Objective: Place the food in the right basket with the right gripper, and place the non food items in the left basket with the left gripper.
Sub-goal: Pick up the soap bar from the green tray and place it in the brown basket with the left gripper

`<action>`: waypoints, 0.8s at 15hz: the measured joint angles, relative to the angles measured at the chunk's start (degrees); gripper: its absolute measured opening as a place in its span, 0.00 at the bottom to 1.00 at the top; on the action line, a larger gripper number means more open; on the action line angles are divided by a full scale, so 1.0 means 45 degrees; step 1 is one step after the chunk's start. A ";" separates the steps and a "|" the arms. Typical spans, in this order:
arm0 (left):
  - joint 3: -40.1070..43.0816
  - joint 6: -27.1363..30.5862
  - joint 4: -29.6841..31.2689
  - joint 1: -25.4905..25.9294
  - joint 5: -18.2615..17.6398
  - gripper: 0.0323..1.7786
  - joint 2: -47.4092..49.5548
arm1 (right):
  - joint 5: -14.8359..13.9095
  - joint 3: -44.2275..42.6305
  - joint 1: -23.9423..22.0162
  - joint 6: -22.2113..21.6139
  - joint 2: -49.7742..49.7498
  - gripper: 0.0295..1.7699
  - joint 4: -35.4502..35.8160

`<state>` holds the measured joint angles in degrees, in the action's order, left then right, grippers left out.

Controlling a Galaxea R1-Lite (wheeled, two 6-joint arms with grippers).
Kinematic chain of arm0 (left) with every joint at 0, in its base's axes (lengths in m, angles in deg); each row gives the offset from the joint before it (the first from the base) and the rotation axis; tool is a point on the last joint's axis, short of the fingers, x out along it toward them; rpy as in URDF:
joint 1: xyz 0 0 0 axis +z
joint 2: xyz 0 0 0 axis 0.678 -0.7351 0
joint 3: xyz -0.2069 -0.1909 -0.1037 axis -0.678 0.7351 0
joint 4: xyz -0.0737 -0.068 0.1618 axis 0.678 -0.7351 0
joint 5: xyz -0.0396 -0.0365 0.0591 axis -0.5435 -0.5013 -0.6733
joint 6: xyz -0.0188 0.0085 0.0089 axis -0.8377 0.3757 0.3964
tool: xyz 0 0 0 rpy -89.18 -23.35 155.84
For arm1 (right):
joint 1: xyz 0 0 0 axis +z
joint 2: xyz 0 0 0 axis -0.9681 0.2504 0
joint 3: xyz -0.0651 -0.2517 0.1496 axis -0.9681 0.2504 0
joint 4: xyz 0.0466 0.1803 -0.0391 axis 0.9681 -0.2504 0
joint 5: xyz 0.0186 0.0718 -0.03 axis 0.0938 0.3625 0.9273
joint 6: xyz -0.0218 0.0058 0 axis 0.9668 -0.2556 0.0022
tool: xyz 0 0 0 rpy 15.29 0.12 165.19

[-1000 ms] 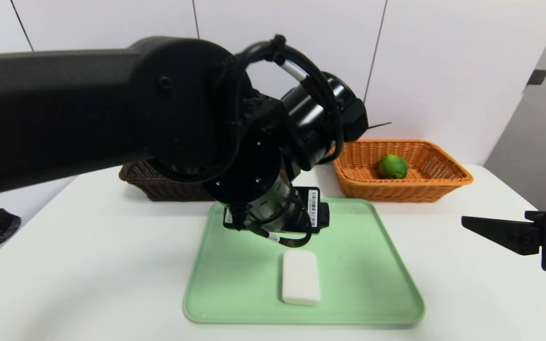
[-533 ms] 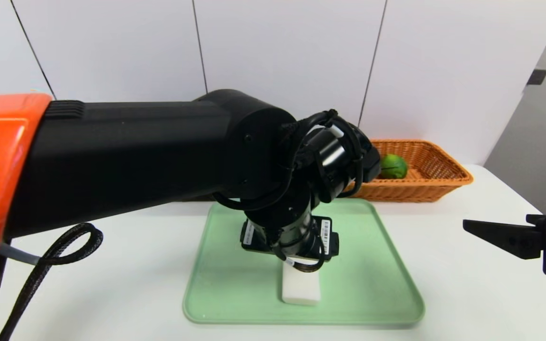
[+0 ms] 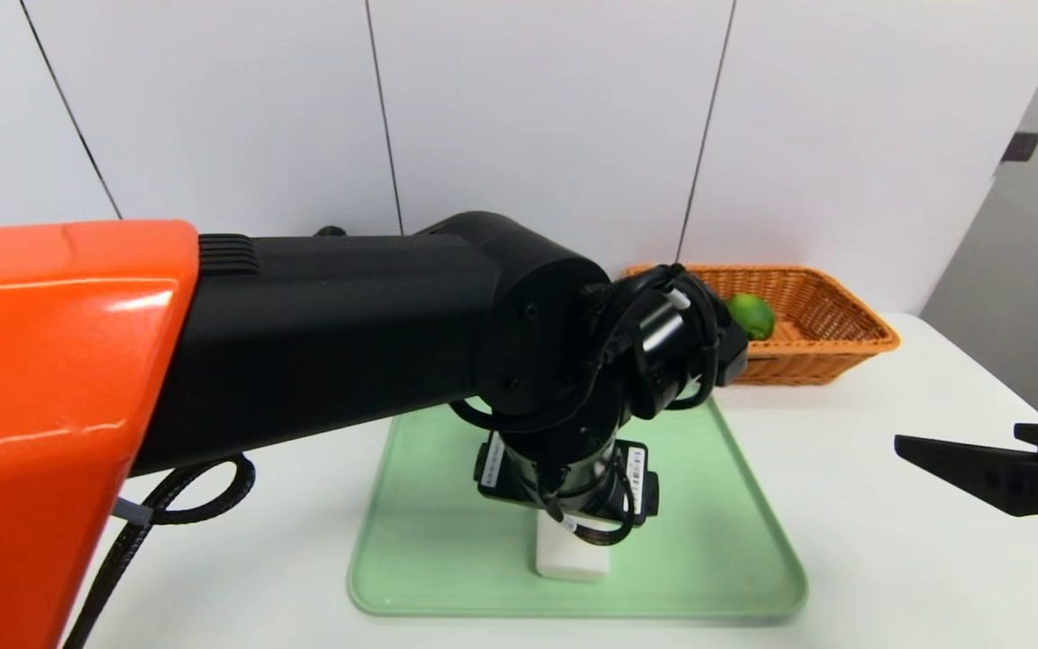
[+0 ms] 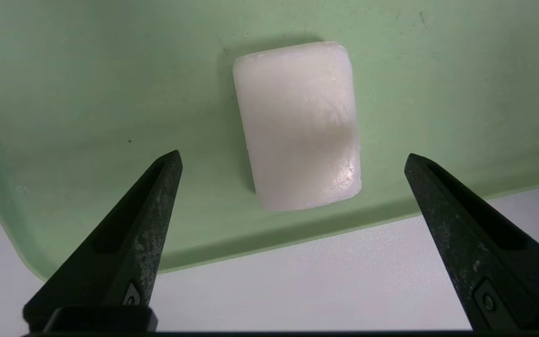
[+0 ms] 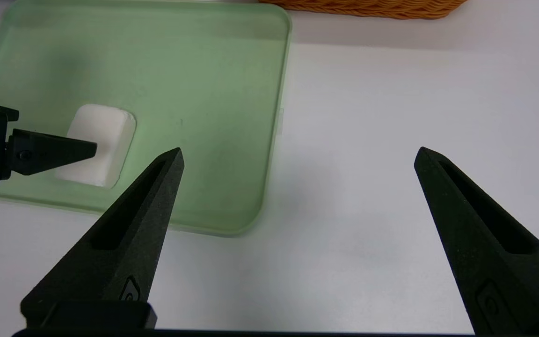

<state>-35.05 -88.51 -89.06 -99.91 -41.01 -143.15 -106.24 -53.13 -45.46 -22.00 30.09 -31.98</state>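
A white soap-like block lies on a pale green tray near its front edge. My left gripper hangs open just above it, pointing down. One finger stands on either side of the block, and neither touches it. In the head view the left wrist covers most of the block. The green lime sits in the orange-tan right basket. My right gripper is open and empty over bare table, right of the tray. The dark left basket is hidden behind my left arm.
The tray takes up the middle of the white table. The orange basket's rim lies beyond the tray's far right corner. My left arm's orange and black casing blocks the left half of the head view.
My left arm has swung down and toward the front, bringing its open gripper from the tray's far part to just over the soap block. The right gripper has sunk slightly.
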 joint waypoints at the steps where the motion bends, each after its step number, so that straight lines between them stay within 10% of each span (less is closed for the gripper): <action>1: -0.0014 0.0014 0.0030 0.0000 0.0000 0.95 -0.0106 | 0.0000 0.0027 0.0000 0.0003 -0.0054 0.96 -0.0014; 12: -0.0027 0.0222 0.0509 0.0379 -0.0675 0.95 -0.1108 | -0.0005 0.0309 0.0005 0.0043 -0.0447 0.96 -0.0033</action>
<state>-35.17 -87.51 -86.76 -98.20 -44.05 -148.13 -106.26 -51.75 -45.44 -21.80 28.08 -32.12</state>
